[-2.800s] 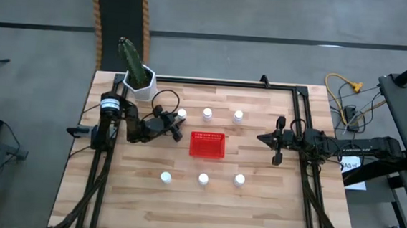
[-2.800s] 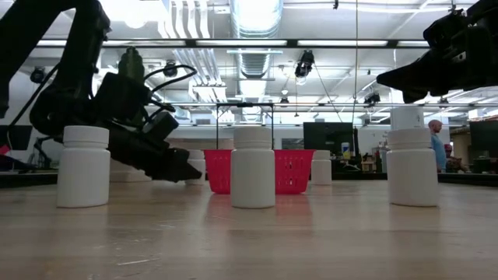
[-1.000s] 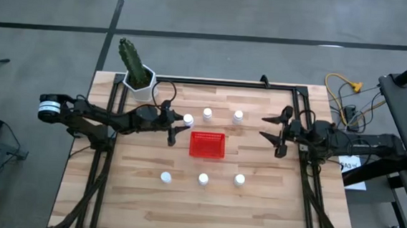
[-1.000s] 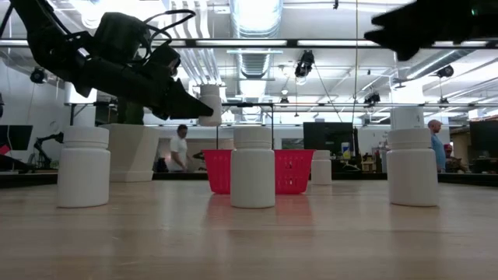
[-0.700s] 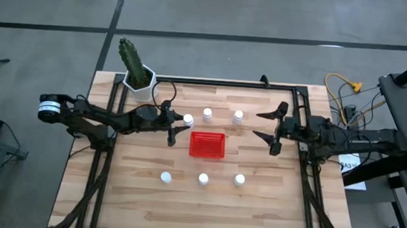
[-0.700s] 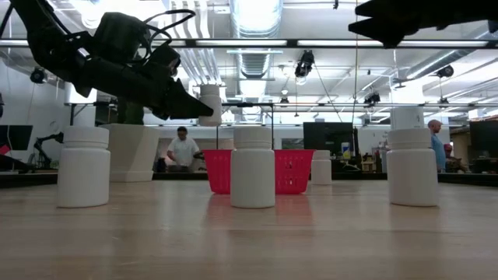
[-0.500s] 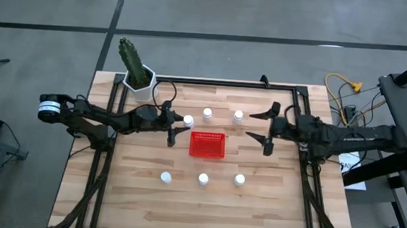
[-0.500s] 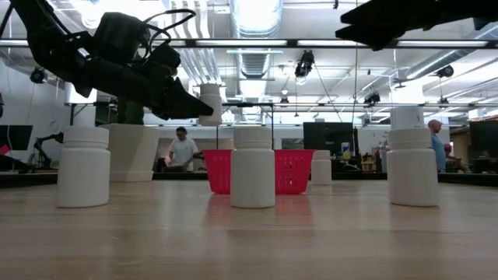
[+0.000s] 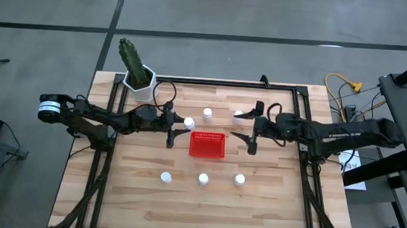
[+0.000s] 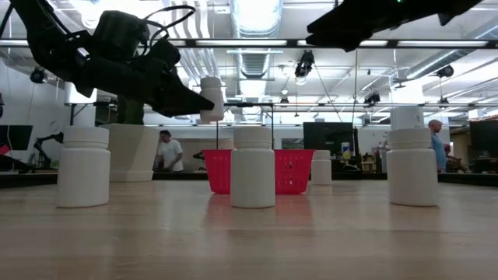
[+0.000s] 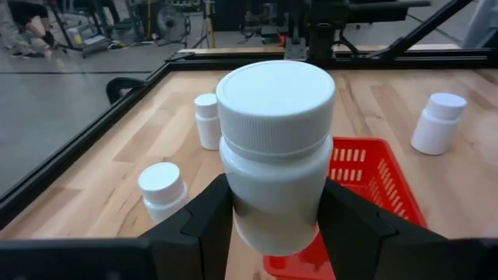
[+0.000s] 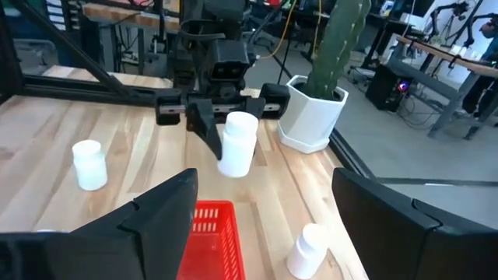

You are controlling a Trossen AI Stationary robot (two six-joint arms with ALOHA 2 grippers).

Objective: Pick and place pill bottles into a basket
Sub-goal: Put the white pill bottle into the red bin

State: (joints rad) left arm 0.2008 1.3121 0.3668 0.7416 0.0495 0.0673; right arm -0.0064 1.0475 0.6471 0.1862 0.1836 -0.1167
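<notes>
The left pincer was clamped on a bottle, holding it upright in the air just beside the basket's left far corner; in the low view that bottle hung clear above the table, higher than the basket. From the right wrist view the same bottle showed between the left pincer's dark fingers.

The right pincer hovered with its fingers wide apart just right of the basket, one finger close by a bottle at the far side of the table.

Another bottle stood at the far side, beyond the basket. Three bottles stood in a row on the near side, well apart from one another. The basket sat near the table's middle; I saw no bottle inside it. A white pot with a cactus stood at the far left corner.
</notes>
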